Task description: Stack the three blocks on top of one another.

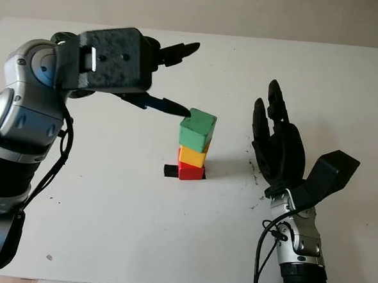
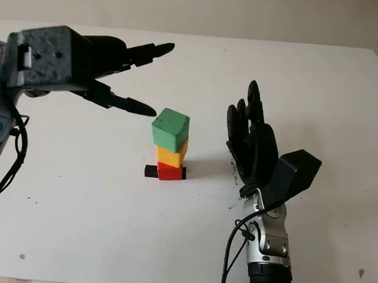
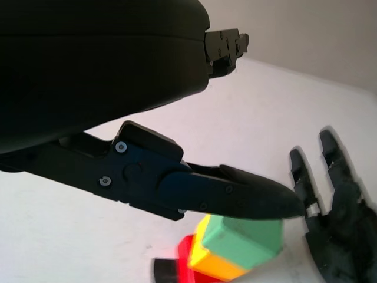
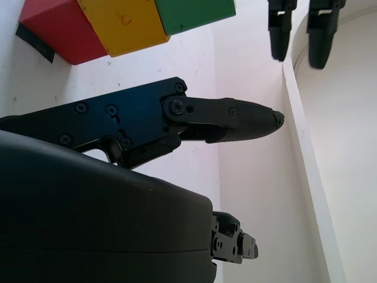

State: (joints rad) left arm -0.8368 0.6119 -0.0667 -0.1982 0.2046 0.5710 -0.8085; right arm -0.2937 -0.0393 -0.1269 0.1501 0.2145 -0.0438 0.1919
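Three blocks were seen stacked near the middle of the white table (image 1: 106, 239). The red block (image 1: 190, 172) was at the bottom, set on a small strip of black tape (image 1: 170, 170) that showed at its left side. The yellow block (image 1: 192, 156) was placed on the red one, and the green block (image 1: 197, 130) was on top, turned a little out of line with the two below and overhanging them slightly.

The left hand (image 1: 170, 76) was held above the table, just to the left of the stack and higher than the top of the green block. It was open and nothing was gripped in it. One fingertip (image 2: 140, 107) was seen near the green block's upper left edge in the right eye view, with a gap between them; in the left eye view the tip seemed to meet the block, so contact could not be judged for certain.

The right hand (image 1: 275, 143) was raised to the right of the stack, clear of it, palm turned toward the blocks. It was open and empty.
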